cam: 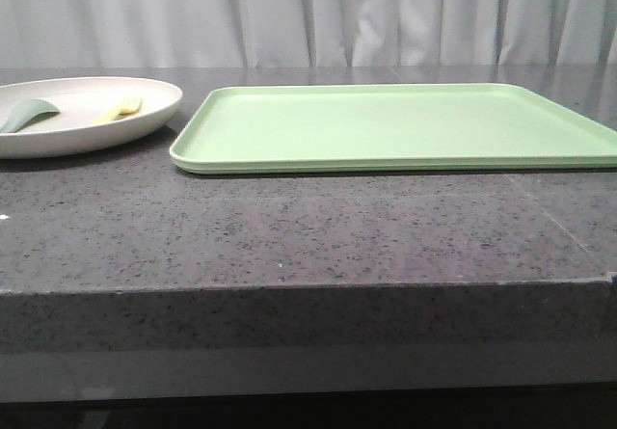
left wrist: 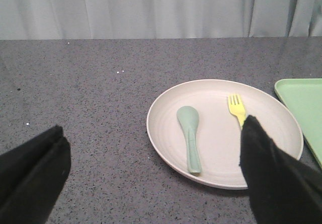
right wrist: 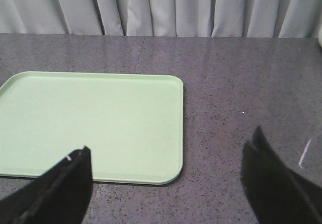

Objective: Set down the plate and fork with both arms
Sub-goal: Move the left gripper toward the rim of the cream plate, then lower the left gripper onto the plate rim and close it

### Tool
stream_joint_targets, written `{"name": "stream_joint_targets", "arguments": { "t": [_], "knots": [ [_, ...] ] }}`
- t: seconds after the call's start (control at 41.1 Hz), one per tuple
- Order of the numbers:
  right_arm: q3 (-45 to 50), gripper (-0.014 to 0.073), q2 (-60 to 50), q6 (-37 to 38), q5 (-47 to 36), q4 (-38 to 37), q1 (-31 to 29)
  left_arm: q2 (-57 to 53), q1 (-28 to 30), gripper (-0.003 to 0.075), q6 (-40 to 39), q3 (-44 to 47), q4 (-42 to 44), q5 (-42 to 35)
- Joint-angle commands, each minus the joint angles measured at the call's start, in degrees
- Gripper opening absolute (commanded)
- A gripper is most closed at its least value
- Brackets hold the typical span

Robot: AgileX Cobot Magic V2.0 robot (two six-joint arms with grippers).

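The cream-white plate (cam: 87, 125) sits at the table's far left; it also shows in the left wrist view (left wrist: 221, 153). On it lies the pale yellow fork (cam: 120, 110), its tines showing in the left wrist view (left wrist: 235, 108), its handle hidden behind a finger. My left gripper (left wrist: 153, 183) is open and empty, above the table just short of the plate, one finger (left wrist: 274, 173) over the plate's near side. My right gripper (right wrist: 168, 183) is open and empty, above bare table at the tray's near right corner. Neither gripper shows in the front view.
A greyish-green spoon (left wrist: 189, 136) lies on the plate beside the fork. A flat light-green tray (cam: 405, 125) lies right of the plate, also in the right wrist view (right wrist: 90, 123). Grey curtains hang behind the speckled dark table (cam: 289, 236), whose front edge is near.
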Motion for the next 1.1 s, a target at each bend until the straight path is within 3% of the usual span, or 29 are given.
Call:
{"name": "stream_joint_targets", "arguments": {
  "t": [0.0,0.317,0.463,1.071],
  "knots": [
    [-2.2,0.0655,0.6,-0.3,-4.1,0.1,-0.3,0.3,0.1,0.0675,-0.5,-1.8,0.1,-4.8],
    [-2.2,0.0655,0.6,-0.3,-4.8,0.1,-0.3,0.5,0.1,0.0675,-0.5,-2.5,0.2,-10.5],
    [-2.2,0.0655,0.6,-0.3,-4.9,0.1,-0.3,5.1,0.1,0.0675,-0.5,-6.1,0.2,-8.8],
    [-2.2,0.0655,0.6,-0.3,-4.9,0.1,-0.3,39.8,0.4,0.0675,-0.9,-41.3,-0.3,27.8]
  ]
}}
